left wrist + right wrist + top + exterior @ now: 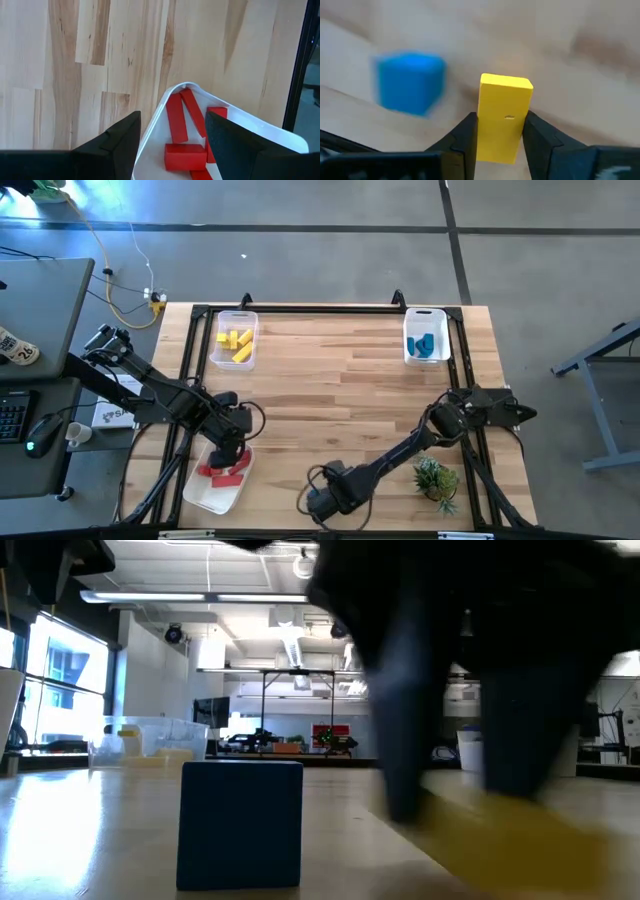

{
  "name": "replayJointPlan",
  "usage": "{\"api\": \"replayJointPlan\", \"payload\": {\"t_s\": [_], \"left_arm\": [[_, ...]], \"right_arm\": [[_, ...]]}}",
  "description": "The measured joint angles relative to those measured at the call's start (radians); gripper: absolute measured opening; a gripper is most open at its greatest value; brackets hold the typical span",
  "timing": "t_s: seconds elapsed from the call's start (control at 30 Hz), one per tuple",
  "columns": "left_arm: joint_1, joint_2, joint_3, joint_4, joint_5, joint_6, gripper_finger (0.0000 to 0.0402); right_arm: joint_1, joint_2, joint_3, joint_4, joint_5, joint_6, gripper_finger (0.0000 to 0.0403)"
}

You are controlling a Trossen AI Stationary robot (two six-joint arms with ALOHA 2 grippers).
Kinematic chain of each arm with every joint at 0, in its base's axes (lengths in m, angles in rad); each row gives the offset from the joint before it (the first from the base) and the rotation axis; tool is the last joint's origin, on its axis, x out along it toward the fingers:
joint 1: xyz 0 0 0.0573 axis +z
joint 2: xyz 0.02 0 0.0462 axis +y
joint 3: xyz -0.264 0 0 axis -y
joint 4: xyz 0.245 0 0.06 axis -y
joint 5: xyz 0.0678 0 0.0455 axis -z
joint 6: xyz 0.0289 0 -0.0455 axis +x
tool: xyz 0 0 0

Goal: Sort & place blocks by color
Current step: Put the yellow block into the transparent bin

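A yellow block [504, 116], a longer bar held just above the wooden table [340, 380], sits between the fingers of the right gripper [501, 134]. Both fingers press against its long sides, so the gripper looks closed on it, and the bar appears lifted a little. Just beside the gripper, a little apart from the bar, stands a blue cube [410, 82]. In the overhead view this gripper is low at the near edge of the table, its arm stretching back toward the far right side.

Judging by the bins, the sorting is nearly done. A white bin of yellow blocks [236, 345] sits at the far left corner, well away from the right gripper. A white bin of blue blocks [425, 343] sits at the far right corner. A white tray of red blocks [182, 130] lies directly under the left gripper [172, 142], whose fingers stand about half open and empty above it. Only the yellow bar and the blue cube seem left.

A small green plant [436, 479] stands close beside the right arm, and a black frame [300, 309] edges the table.
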Motion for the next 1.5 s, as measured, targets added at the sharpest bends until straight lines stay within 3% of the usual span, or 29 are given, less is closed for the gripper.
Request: {"api": "replayJointPlan", "payload": {"t_s": [0.4, 0.6, 0.83, 1.0, 1.2, 1.5], "left_arm": [[0.049, 0.0, 0.0, 0.001, 0.014, 0.05, 0.0207], [0.086, 0.0, 0.0, 0.029, 0.026, 0.081, 0.0207], [0.148, 0.0, 0.0, 0.123, 0.133, 0.191, 0.0207], [0.214, 0.0, 0.0, 0.187, 0.156, 0.26, 0.0207], [0.304, 0.0, 0.0, 0.294, 0.191, 0.375, 0.0207], [0.418, 0.0, 0.0, 0.417, 0.186, 0.497, 0.0207]], "right_arm": [[-0.077, -0.003, 0.292, -0.301, 0.166, -0.219, 0.01], [-0.128, -0.074, 0.261, -0.251, 0.225, -0.355, 0.0101], [-0.199, -0.134, 0.261, -0.24, 0.226, -0.582, 0.0102], [-0.253, -0.182, 0.261, -0.215, 0.188, -0.792, 0.0102], [-0.316, -0.232, 0.261, -0.161, 0.066, -1.108, 0.0103], [-0.407, -0.262, 0.26, -0.165, -0.094, -1.444, 0.0103]]}}
